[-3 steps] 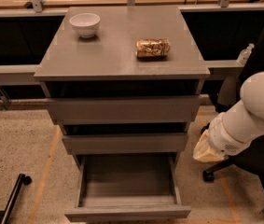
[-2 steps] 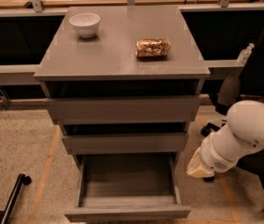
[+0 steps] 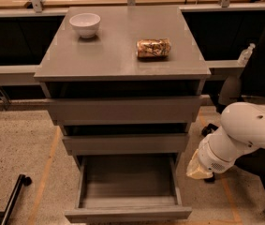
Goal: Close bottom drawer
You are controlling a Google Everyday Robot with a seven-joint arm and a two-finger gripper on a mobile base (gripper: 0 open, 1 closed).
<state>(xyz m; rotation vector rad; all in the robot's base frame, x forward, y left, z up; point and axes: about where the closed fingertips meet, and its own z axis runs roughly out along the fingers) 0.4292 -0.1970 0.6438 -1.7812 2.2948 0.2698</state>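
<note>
- Camera view: the bottom drawer (image 3: 127,213) hangs pulled far out from the foot of the grey cabinet (image 3: 122,55). Its flat front is nearest the camera and its shallow grey box lies open to view.
- The middle drawer (image 3: 125,143) above it juts out a little. The top drawer (image 3: 122,109) above that sits slightly forward too, under the overhanging cabinet top.
- My gripper (image 3: 197,167) is low down, just beside the bottom drawer's right side wall, near the cabinet's lower right corner and above the floor (image 3: 15,139).
- It looks apart from the drawer, with a narrow strip of floor between us, and it is well behind the drawer's front panel.
- Whether my gripper is released or clenched I cannot tell. Only its pale tan end shows, pointing down and left towards the drawer.
- My arm (image 3: 251,128) comes in from the right edge as a thick white rounded link. It slants down and left through a ribbed wrist collar to the gripper.
- A dark office chair (image 3: 263,74) stands behind and under my arm, and a clear bottle (image 3: 245,54) stands beside it.
- On the cabinet top, a white bowl (image 3: 85,23) rests at the back left. A brown drinks can (image 3: 153,48) lies right of centre, well apart from the bowl.
- A black bar (image 3: 12,196) lies on the floor at lower left.
</note>
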